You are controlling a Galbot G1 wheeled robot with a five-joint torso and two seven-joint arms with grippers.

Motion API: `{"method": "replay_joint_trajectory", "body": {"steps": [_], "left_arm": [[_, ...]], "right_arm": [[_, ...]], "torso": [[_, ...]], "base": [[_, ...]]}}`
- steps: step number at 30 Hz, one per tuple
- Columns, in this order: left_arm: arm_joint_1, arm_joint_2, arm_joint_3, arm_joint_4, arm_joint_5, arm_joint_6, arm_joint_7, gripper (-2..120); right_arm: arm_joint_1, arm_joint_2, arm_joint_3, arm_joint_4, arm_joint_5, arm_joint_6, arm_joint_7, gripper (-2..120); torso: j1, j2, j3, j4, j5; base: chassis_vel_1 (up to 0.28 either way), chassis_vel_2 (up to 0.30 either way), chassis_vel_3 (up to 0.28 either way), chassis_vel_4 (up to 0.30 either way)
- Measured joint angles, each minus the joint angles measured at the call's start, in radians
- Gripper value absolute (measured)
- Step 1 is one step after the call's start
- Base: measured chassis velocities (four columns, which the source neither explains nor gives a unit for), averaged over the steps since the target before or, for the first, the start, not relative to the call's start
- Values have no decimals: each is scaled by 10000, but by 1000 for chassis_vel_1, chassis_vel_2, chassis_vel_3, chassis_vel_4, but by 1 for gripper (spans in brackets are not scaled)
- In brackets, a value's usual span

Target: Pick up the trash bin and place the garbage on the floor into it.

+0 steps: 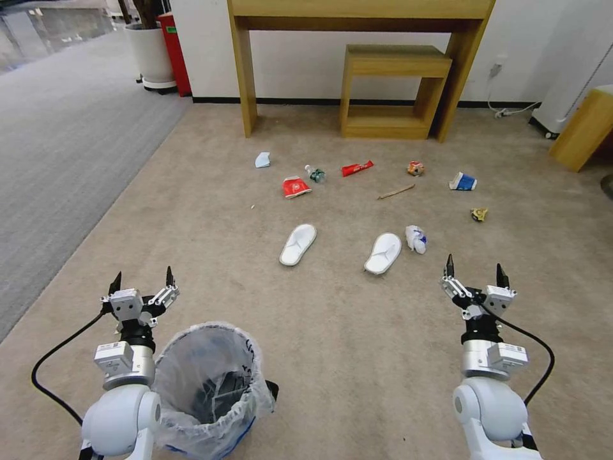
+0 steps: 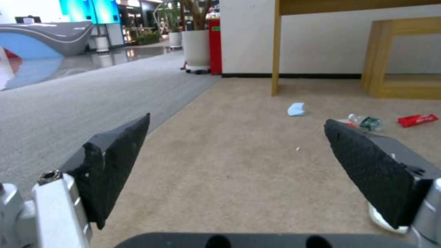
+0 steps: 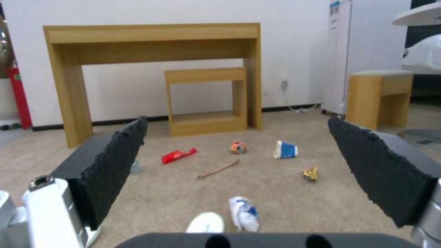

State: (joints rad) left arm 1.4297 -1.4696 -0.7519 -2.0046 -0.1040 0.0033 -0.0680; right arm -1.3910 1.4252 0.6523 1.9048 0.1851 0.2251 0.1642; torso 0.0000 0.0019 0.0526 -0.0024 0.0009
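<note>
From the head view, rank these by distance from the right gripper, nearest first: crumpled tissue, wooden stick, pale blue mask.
1. Crumpled tissue: just ahead of the right gripper, slightly to its left.
2. Wooden stick: farther ahead, mid-floor.
3. Pale blue mask: farthest, far left, near the desk leg.

This looks like a mock hotel room set up inside a public hall. A beige carpet (image 1: pixel 357 358) meets a grey walkway carpet (image 1: pixel 57 160). A wooden desk (image 1: pixel 357 13) with a stool (image 1: pixel 393 89) stands at a white wall. Beyond the left fingers (image 2: pixel 115 165) lie a curved reception counter (image 2: pixel 50 38), lit screens and a potted plant (image 2: pixel 195 48).
</note>
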Motion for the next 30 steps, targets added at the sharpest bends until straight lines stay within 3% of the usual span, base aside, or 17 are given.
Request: {"method": "replay_joint_trajectory", "body": {"steps": [6,10,12,13,15,21,24,30], "left_arm": [[64,132,105,57,32,114,-145,100],[171,282,258,-102,-110,604,-314,100],[330,515,409,-416,-490,1334,-779,100],[330,515,409,-416,-490,1334,-779,100],[504,851,559,-793,-1144,2031,-1532,100],[795,1401,771,-1239,-1791,2754,-2306,100],[972,1987,1057,-1520,-2643,3538,-3076,100],[1106,3044,1344,-1417,-3398,4254,-3910,100]], "right_arm": [[-17,-65,14,-19,52,38,81,100],[-27,-145,52,-14,157,40,131,100],[-37,-246,98,7,201,14,153,100],[-37,-246,98,7,201,14,153,100],[-50,-315,103,7,214,-15,163,100],[-62,-393,110,11,218,-101,202,100],[-82,-448,116,19,216,-182,259,100],[-102,-489,142,19,254,-207,292,100]], "torso": [[-1,0,0,1,-3],[0,0,0,-1,0],[0,0,0,-2,-3],[0,0,0,-2,-3],[0,0,0,-1,-1],[0,1,0,1,0],[0,0,0,-1,-1],[0,1,0,-1,-3]], "base": [[66,75,-63,-86],[0,0,0,0],[0,0,0,0],[0,0,0,0],[0,0,0,0],[0,0,0,0],[0,0,0,0],[0,0,0,0]]}}
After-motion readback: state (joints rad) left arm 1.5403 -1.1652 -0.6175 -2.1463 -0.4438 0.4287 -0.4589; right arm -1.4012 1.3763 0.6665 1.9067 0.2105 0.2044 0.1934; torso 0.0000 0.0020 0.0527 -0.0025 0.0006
